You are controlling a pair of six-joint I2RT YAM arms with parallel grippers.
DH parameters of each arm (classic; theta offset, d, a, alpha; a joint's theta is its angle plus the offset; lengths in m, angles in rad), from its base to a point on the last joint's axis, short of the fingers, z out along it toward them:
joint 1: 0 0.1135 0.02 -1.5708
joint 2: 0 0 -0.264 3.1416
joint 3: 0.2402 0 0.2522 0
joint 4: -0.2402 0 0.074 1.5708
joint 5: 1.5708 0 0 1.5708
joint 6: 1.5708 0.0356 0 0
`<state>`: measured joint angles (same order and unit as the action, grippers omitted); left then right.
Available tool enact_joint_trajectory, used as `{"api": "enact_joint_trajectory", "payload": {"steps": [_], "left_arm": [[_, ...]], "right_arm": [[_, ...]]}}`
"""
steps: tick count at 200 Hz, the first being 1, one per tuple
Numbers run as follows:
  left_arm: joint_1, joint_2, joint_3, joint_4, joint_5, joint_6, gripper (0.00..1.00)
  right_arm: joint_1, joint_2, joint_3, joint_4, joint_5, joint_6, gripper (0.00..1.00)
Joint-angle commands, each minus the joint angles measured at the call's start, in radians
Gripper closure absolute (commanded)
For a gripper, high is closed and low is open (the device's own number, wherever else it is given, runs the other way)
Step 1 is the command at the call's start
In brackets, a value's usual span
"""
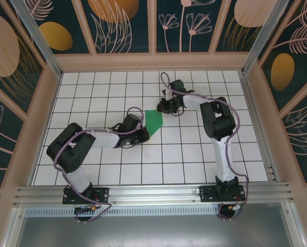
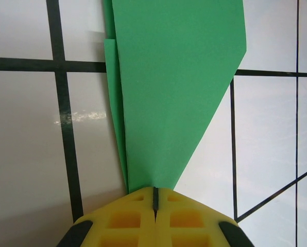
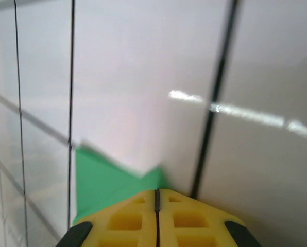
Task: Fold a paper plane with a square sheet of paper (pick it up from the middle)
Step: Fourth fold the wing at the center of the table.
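The white grid table (image 1: 107,170) sits inside walls of painted leaves. The paper plane (image 1: 154,120) lies mid-table, half made: a narrow wedge with layered folds along one edge. My left claw (image 2: 155,191) is closed on its pointed tip, pinching or pressing, I can't tell which. My right claw (image 3: 157,191) is closed at the far end. By my reckoning, the wing folds remain.

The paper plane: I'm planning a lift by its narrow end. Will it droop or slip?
Probably droops: the paper plane looks thin, lying flat. Layered folds along its left edge may stiffen it. Likely slides on the glossy table.
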<state>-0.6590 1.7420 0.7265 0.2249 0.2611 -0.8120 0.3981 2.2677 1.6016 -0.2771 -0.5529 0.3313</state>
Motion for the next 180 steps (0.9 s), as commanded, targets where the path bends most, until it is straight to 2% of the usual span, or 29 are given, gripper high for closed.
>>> {"api": "enact_joint_trajectory", "payload": {"steps": [1,21,38,57,77,104,132,151,180], "left_arm": [[-0.003,0.035,-0.024,-0.177,0.02,0.037,1.0],[-0.003,-0.002,0.009,-0.183,0.014,0.046,0.93],[-0.004,-0.06,0.047,-0.182,0.003,0.046,0.87],[-0.002,-0.117,0.073,-0.157,-0.015,0.029,0.73],[0.0,-0.169,0.087,-0.154,-0.076,0.018,0.61],[0.02,-0.231,0.07,-0.167,-0.199,0.01,0.46],[0.05,-0.276,0.024,-0.145,-0.271,-0.019,0.28],[0.067,-0.292,-0.009,-0.12,-0.278,-0.036,0.18],[0.089,-0.307,-0.055,-0.073,-0.265,-0.059,0.08]], "right_arm": [[-0.031,0.044,0.092,-0.002,0.121,0.02,0.91],[-0.031,0.025,0.118,-0.017,0.136,0.043,0.87],[-0.033,-0.04,0.059,0.015,0.132,0.07,0.82],[-0.032,-0.139,-0.059,0.068,0.118,0.11,0.68],[-0.026,-0.24,-0.204,0.139,0.08,0.161,0.57],[0.007,-0.344,-0.353,0.191,0.07,0.22,0.49],[0.059,-0.376,-0.422,0.219,0.072,0.284,0.47],[0.095,-0.359,-0.422,0.22,0.09,0.316,0.47],[0.122,-0.324,-0.406,0.232,0.107,0.348,0.47]]}}
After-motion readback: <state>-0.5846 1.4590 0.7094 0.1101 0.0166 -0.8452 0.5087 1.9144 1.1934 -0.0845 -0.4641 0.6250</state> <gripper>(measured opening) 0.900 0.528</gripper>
